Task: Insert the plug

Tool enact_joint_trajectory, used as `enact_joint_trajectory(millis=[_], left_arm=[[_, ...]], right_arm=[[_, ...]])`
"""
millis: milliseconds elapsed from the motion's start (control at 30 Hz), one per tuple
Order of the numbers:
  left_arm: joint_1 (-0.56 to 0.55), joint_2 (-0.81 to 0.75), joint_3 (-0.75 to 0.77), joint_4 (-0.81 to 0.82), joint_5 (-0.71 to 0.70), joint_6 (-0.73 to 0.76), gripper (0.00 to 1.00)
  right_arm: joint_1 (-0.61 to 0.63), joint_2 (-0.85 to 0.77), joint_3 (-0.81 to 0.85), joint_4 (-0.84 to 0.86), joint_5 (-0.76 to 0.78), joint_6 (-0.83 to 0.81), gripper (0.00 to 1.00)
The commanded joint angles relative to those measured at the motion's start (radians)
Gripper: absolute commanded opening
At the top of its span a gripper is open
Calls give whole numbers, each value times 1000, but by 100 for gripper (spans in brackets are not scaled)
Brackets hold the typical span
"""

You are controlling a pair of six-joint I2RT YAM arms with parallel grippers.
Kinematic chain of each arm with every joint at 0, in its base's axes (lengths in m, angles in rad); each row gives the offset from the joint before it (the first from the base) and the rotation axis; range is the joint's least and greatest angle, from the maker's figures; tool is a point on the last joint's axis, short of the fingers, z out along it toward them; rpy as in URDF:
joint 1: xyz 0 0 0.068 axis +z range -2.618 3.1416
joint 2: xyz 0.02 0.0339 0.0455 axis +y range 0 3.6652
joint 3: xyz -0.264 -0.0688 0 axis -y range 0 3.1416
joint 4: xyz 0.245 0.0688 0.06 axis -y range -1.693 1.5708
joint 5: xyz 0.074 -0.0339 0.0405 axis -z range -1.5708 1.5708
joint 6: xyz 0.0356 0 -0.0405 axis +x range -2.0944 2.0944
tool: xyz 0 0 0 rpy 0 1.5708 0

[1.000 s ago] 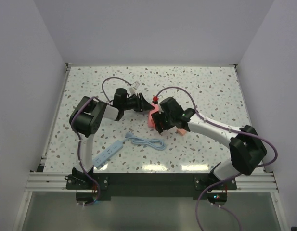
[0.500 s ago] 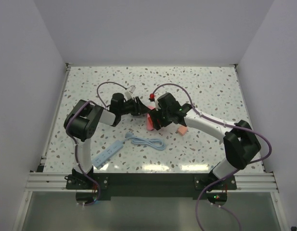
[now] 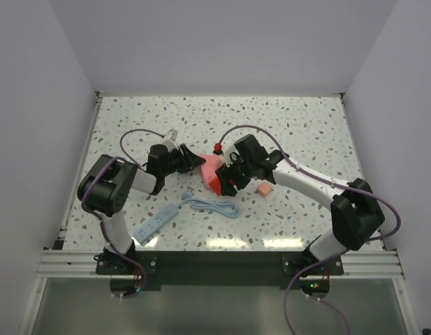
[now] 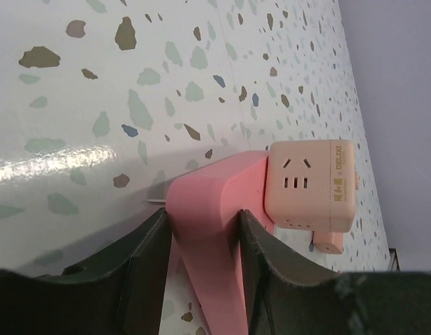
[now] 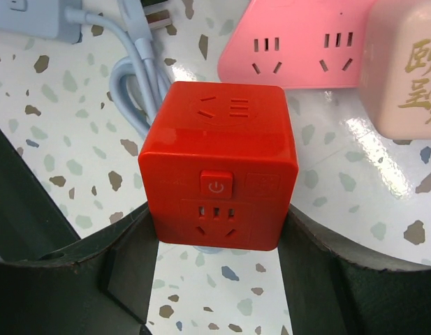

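The plug, a small salmon-orange cube, lies on the table right of both grippers. It also shows in the left wrist view. My left gripper is shut on the flat pink triangle, whose far end reaches a beige-pink cube. My right gripper is shut on the larger bright red cube, just in front of the pink triangle.
A pale blue power strip lies at the near left, and its coiled cable lies near the red cube. A small red object sits behind the grippers. Walls close the table on three sides.
My left gripper has pulled back to the left with the pink triangle. My right gripper has shifted to the near left, and the red cube now shows at its tip.
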Motion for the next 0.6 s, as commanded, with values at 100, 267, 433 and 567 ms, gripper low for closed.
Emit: enact_joint_trajectory(millis=[100, 267, 433, 567], left_arm=[[12, -40, -55, 19, -137, 9, 0], [12, -52, -60, 11, -131, 10, 0], [12, -48, -57, 6, -126, 10, 0], [12, -45, -57, 5, -125, 13, 0]], right_arm=[[-3, 30, 110, -27, -62, -84, 0], [-3, 61, 138, -27, -42, -114, 0], [-2, 147, 216, -74, -6, -139, 0], [-2, 203, 248, -80, 24, -137, 0]])
